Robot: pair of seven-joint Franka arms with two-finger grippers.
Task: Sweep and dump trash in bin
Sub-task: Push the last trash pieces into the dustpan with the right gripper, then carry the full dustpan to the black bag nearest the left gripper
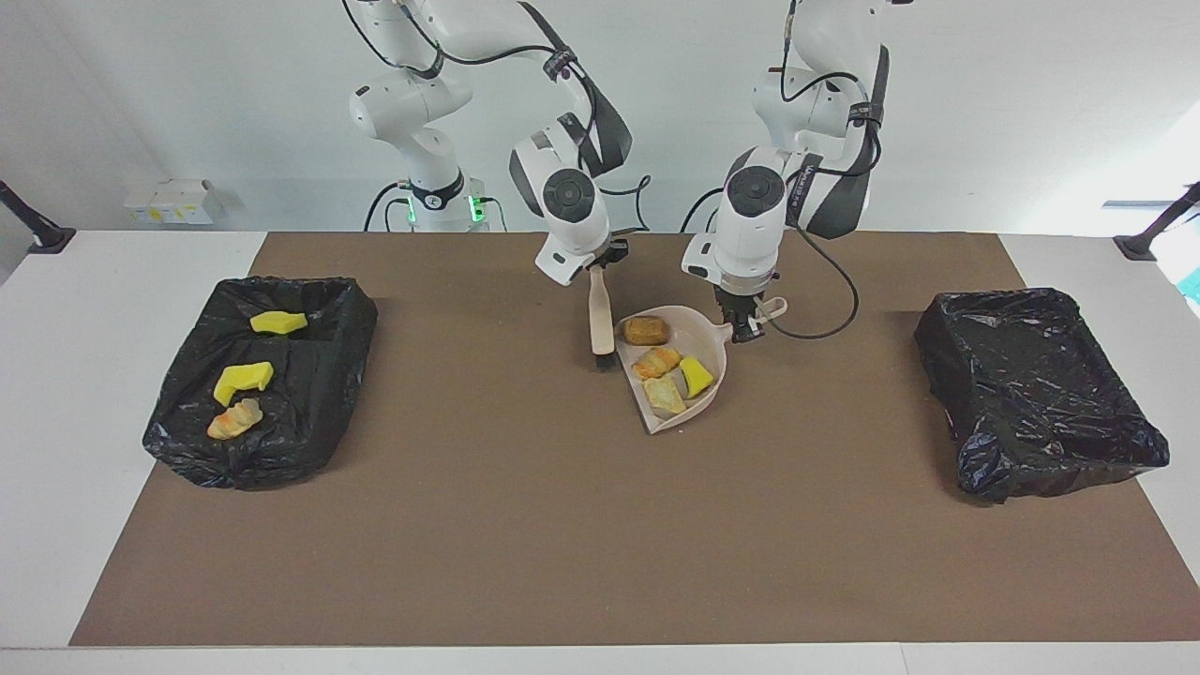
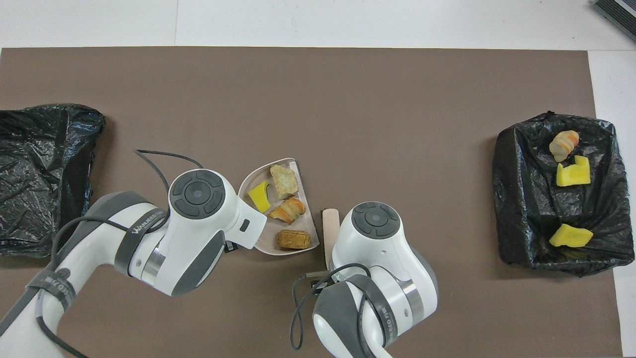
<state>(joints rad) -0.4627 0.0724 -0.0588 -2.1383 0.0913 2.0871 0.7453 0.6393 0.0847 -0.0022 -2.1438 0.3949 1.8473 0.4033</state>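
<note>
My left gripper (image 1: 747,323) is shut on the handle of the beige dustpan (image 1: 708,405), which lies flat on the brown mat. In the pan lie several pieces of trash: a brown chunk (image 1: 646,330) nearest the robots, a croissant-like piece (image 1: 656,361), a tan piece (image 1: 664,396) and a yellow sponge piece (image 1: 696,375). My right gripper (image 1: 600,264) is shut on the beige brush (image 1: 600,319). The brush hangs down with its dark bristles (image 1: 602,361) at the pan's open edge. In the overhead view both wrists hide the grippers. The dustpan (image 2: 261,231) and brush handle (image 2: 330,228) show between them.
A black-lined bin (image 1: 309,422) at the right arm's end of the table holds two yellow pieces and a croissant-like piece. Another black-lined bin (image 1: 1031,394) sits at the left arm's end with no trash showing in it. A black cable loops on the mat by the left wrist.
</note>
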